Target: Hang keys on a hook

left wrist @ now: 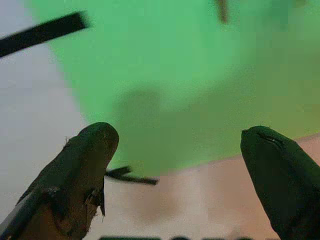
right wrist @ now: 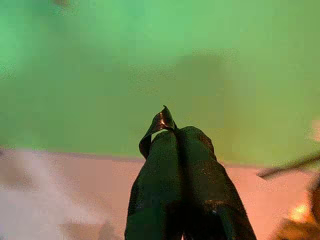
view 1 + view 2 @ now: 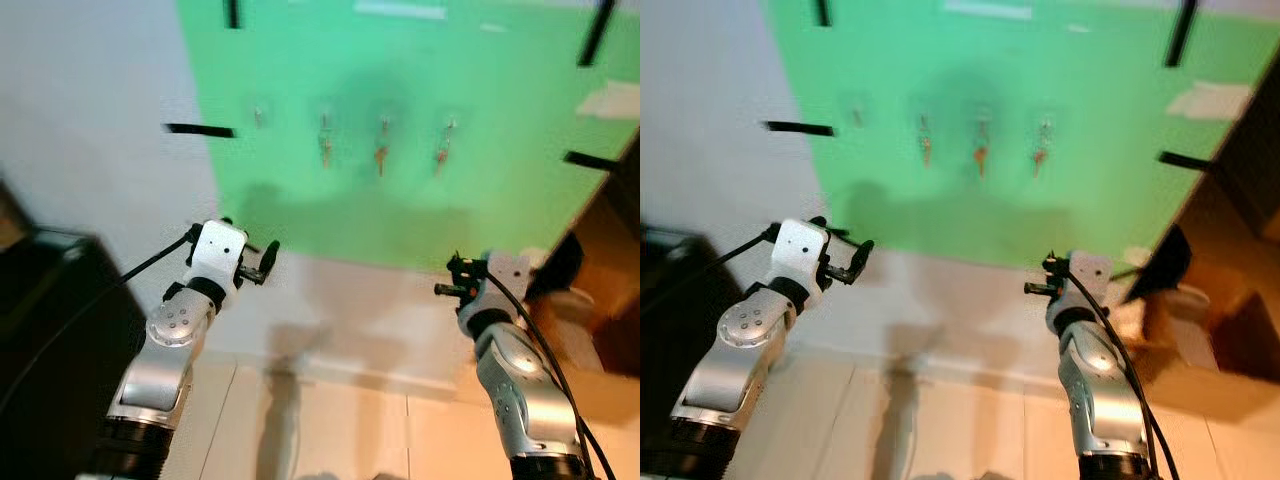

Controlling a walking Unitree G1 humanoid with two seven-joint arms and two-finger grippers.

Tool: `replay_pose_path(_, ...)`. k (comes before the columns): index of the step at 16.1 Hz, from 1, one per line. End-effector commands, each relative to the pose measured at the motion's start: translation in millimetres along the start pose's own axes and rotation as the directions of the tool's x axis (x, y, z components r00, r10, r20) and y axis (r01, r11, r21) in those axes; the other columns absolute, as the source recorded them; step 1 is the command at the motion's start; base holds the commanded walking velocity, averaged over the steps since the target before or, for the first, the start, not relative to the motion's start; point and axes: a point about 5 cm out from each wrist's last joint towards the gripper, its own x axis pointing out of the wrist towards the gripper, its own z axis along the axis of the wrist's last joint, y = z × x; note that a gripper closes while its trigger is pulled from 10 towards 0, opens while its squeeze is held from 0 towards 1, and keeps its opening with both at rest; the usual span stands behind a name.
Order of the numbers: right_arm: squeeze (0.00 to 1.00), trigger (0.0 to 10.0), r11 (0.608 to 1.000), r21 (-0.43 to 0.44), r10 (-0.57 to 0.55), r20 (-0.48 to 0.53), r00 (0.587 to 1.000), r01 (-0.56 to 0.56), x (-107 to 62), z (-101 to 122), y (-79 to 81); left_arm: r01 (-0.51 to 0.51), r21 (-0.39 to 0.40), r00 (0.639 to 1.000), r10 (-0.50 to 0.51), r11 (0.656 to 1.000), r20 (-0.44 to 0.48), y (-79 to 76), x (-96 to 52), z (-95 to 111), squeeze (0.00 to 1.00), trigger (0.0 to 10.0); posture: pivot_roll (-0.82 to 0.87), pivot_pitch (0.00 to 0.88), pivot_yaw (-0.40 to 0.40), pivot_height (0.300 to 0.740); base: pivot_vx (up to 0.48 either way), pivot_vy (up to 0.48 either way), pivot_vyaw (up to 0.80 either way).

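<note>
A green board (image 3: 400,60) on the wall carries a row of small hooks. Keys (image 3: 381,155) hang from three of them, and the leftmost hook (image 3: 258,115) looks bare. My right gripper (image 3: 447,288) is held up below the board's lower right part, well short of the hooks. In the right wrist view its fingers (image 2: 195,170) are shut, with a loose, curled strip of their black tape sticking out at the tips. My left gripper (image 3: 264,262) is raised below the board's lower left corner, open and empty, its two fingers (image 1: 85,160) wide apart.
A black cabinet (image 3: 50,330) stands close at my left. Brown boxes and furniture (image 3: 600,330) crowd the right side. Black tape strips (image 3: 200,130) mark the wall around the board. Pale floor tiles (image 3: 330,430) lie below the white wall base.
</note>
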Motion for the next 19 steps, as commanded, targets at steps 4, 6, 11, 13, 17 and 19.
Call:
replay_pose_path(4, 0.00, 10.0, 0.999, 0.023, 0.046, 0.023, 0.999, -0.046, 2.0, 3, 11.2, -0.032, 0.008, 0.999, 0.032, 0.999, -0.015, 8.2, -7.5, -2, 0.00, 10.0, 0.01, 0.000, -0.010, 0.740, 0.000, 0.397, 0.00)
replay_pose_path(6, 0.00, 10.0, 0.999, 0.042, 0.031, 0.019, 0.999, -0.031, 2.0, 3, 12.0, -0.036, 0.015, 0.999, 0.036, 0.999, -0.019, 9.3, -8.7, -3, 0.00, 10.0, 0.01, 0.000, -0.005, 0.740, 0.000, 0.157, 0.00)
replay_pose_path(11, 0.00, 10.0, 0.998, 0.053, 0.031, 0.017, 0.999, -0.032, -0.7, 1, 14.5, -0.072, 0.004, 0.997, 0.072, 0.997, -0.036, 10.0, -9.7, -4, 0.03, 10.0, 0.00, 0.000, 0.013, 0.740, 0.000, 0.000, 0.00)
replay_pose_path(13, 0.00, 10.0, 0.998, 0.055, 0.027, 0.022, 0.999, -0.028, -2.4, 2, 15.3, -0.056, -0.020, 0.998, 0.056, 0.998, -0.023, 9.3, -8.4, -1, 0.03, 10.0, -0.02, 0.000, 0.024, 0.740, 0.000, 0.000, 0.00)
replay_pose_path(17, 0.00, 10.0, 1.000, -0.005, 0.027, 0.070, 0.997, -0.027, -1.5, 10, 14.4, -0.039, -0.023, 0.999, 0.039, 0.999, -0.023, 5.5, -10.1, 0, 0.04, 10.0, -0.01, 0.000, 0.022, 0.740, 0.000, 0.000, 0.00)
replay_pose_path(19, 0.00, 10.0, 1.000, 0.002, 0.025, 0.088, 0.996, -0.025, 2.2, 15, 17.3, -0.030, -0.008, 0.999, 0.030, 1.000, -0.023, 9.3, -11.2, 1, 0.05, 10.0, 0.00, 0.000, 0.024, 0.740, 0.000, 0.000, 0.80)
